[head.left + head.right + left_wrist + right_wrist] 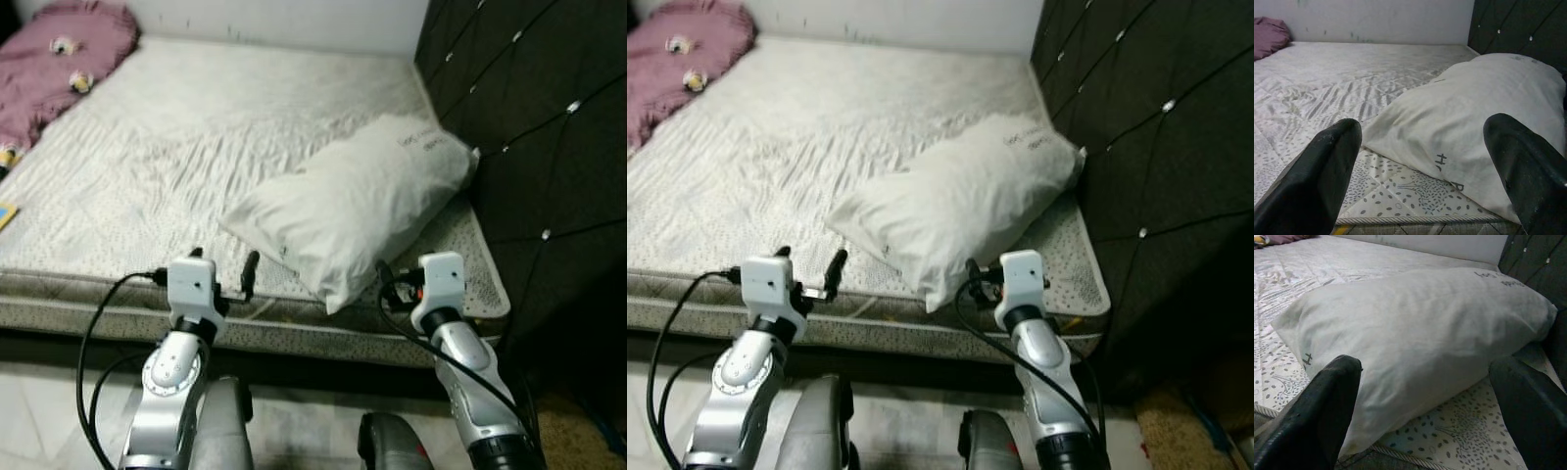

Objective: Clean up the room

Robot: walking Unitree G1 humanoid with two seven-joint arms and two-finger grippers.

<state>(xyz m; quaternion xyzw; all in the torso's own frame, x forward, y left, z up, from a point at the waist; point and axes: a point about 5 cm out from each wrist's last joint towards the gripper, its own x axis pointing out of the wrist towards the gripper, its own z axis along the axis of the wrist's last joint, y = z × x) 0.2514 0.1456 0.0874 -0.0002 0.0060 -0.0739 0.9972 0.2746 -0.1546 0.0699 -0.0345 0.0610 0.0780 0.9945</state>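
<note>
**Both grippers held open at the mattress edge, facing the pillow**

A white pillow [358,206] is laid on the bare mattress [186,147], near the front edge and toward the robot's right. One end of the pillow rests against the dark tufted headboard [529,127]; the other end is directed toward the front edge of the mattress. Faint printed lettering is visible on the pillow cover, but it cannot be read.

The left gripper [1422,171] is positioned at the front edge of the mattress, just left of the pillow's near corner. Its two black fingers [1317,176] are spread wide, and nothing is held between them. In the left wrist view, the pillow is seen ahead, between and beyond the fingertips, apart from them.

The right gripper [1425,411] is positioned at the front edge as well, directly before the pillow's long side. Its fingers [1315,416] are likewise spread wide and nothing is gripped. Whether the fingertips touch the pillow cannot be determined.

A pink blanket [59,59] with small flower motifs is bunched at the far left corner of the mattress, well apart from the pillow. A pale tiled floor [39,411] is visible below the bed.
</note>
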